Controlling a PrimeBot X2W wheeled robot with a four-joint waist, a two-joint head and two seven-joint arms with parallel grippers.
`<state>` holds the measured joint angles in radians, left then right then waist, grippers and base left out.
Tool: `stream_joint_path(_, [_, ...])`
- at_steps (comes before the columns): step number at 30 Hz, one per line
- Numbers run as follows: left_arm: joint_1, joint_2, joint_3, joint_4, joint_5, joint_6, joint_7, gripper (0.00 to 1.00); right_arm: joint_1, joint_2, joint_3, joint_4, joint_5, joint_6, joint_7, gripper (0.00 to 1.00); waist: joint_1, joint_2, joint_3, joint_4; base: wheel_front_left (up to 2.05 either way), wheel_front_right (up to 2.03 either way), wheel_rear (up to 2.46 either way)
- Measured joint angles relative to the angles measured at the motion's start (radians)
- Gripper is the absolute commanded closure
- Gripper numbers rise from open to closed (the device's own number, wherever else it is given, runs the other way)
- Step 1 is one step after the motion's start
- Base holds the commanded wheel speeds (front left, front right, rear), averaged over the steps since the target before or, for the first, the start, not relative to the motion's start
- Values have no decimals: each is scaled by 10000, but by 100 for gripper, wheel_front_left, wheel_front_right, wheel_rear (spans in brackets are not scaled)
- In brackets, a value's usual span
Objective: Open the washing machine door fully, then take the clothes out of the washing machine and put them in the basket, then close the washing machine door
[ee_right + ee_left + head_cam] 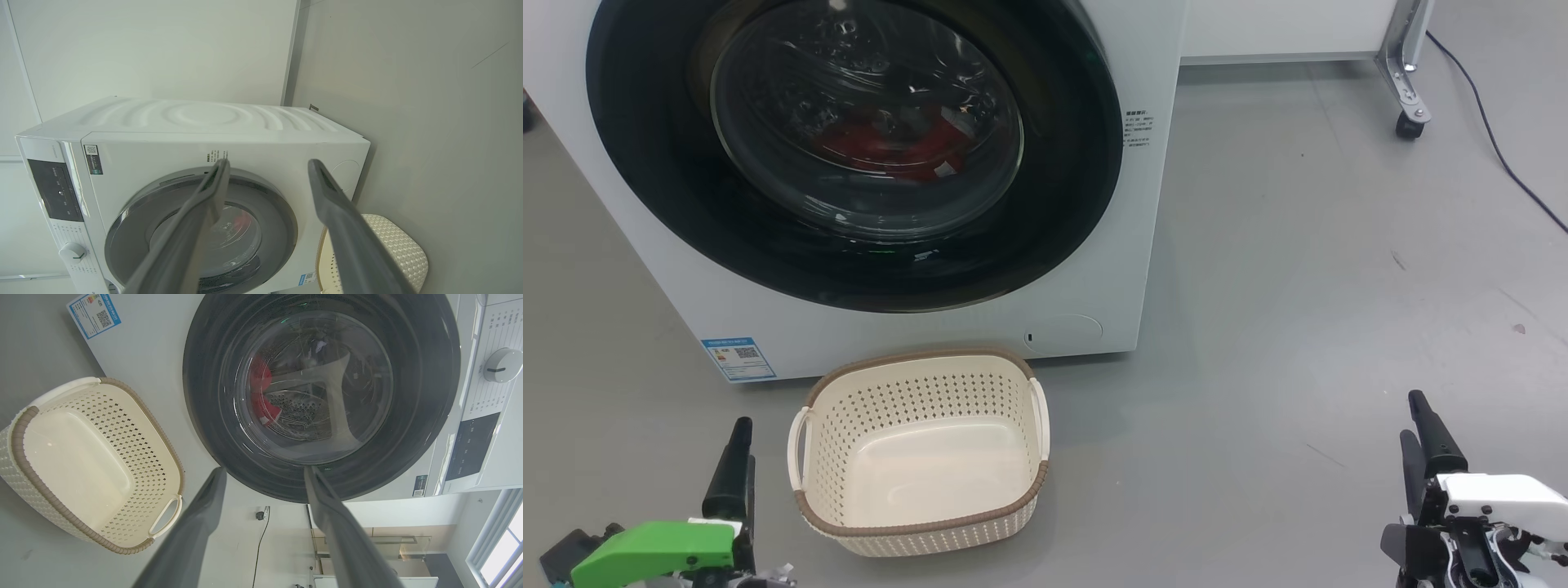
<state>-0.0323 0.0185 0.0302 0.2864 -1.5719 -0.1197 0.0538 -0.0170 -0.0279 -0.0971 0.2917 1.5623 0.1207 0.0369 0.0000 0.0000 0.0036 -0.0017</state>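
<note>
The white washing machine [1094, 269] stands ahead with its round black-ringed door [849, 155] shut against the front. Red clothes [890, 147] show through the glass bowl, low in the drum. The cream basket [920, 453] sits empty on the floor just before the machine. My left gripper [737, 457] is at the lower left, beside the basket's left handle, open and holding nothing. My right gripper [1421, 433] is at the lower right, far from the machine, open and empty. The left wrist view looks past spread fingers [204, 522] at the door [322, 396] and the clothes [261, 396].
Grey floor [1298, 286] stretches right of the machine. A metal frame leg on a caster [1411, 122] and a dark cable [1494, 139] lie at the far right. A blue label [739, 359] marks the machine's lower left corner. Control panel and dial [502, 365] sit above the door.
</note>
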Motion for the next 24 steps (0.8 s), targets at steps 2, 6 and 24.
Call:
stream_joint_path(2, [-7,61,-100,-21,205,0,-81,0,0,-65,82,0,-232,0,-90,0,0,0,-2,2,0,0,0])
stream_joint_path(6, [-105,337,-372,-25,876,0,-353,0,-2,-324,297,6,-909,0,-318,0,0,0,-5,9,0,0,0])
stream_joint_path(24, [-461,1181,-1655,27,4773,416,-1181,0,-309,-1354,1664,36,-5356,-541,-1030,0,0,0,10,15,0,0,0])
